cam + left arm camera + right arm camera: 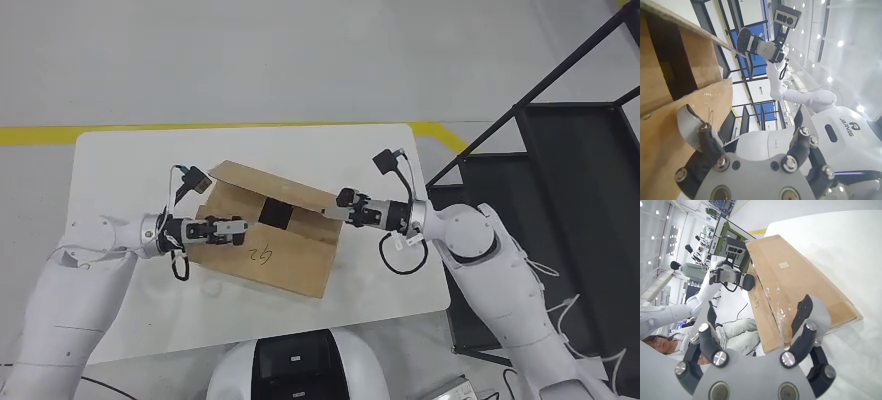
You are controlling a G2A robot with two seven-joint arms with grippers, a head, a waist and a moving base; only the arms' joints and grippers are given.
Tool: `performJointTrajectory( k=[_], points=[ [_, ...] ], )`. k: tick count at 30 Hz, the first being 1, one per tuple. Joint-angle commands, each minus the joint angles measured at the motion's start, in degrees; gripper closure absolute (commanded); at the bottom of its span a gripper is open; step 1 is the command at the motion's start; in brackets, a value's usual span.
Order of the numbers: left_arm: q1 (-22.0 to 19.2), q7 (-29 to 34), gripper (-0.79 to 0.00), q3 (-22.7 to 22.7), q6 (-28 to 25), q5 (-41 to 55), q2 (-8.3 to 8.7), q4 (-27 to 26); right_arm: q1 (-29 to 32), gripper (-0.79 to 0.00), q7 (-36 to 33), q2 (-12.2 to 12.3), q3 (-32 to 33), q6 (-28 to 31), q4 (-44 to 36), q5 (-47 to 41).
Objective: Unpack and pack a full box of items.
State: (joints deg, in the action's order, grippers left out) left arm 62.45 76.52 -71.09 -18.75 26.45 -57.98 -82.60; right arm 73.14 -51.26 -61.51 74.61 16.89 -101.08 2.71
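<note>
Cardboard box (290, 255) in the middle of the white table (380, 150), skewed to the table's edges. Top flaps partly up, dark gap showing between them, pen scribble (262, 255) on the near flap. Shiny tape scraps (780, 311) along the seam and a small pale sticker (783, 265) on the other flap, going by the right wrist view. Left gripper (228, 228) at the left end of the box, spread wide open, one finger (689, 128) right by the scribbled flap, the other out in free air. Right gripper (347, 200) at the right end, spread wide too, one dark-padded finger (808, 313) over the box top near the corner, the other off past the side. Can't tell whether either finger actually presses on the cardboard. Nothing pinched by either one.
</note>
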Motion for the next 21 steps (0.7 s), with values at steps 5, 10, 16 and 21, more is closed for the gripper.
performJointTrajectory(
  k=[5,10,16,21],
  points=[
    [1.47,-1.55,-0.785,-1.95,-0.9,-0.8,0.5,-2.51,1.42,-0.785,-0.23,0.19,-1.08,-0.87,-1.93,2.61],
    [-0.45,-1.71,-0.785,-1.16,0.13,-1.68,0.44,-1.47,1.58,-0.785,-0.66,0.17,-3.06,-2.18,-1.81,4.33],
    [-4.06,-4.12,-0.785,0.88,3.08,-1.32,-0.11,2.18,1.26,-0.785,-0.89,0.16,-4.91,-4.07,-1.3,6.69],
    [-5.33,-5.97,-0.785,0.88,3.48,0.09,-0.31,4.66,0.76,-0.785,-1.08,0.11,-6.44,-5.75,-0.98,8.58]
  ],
)
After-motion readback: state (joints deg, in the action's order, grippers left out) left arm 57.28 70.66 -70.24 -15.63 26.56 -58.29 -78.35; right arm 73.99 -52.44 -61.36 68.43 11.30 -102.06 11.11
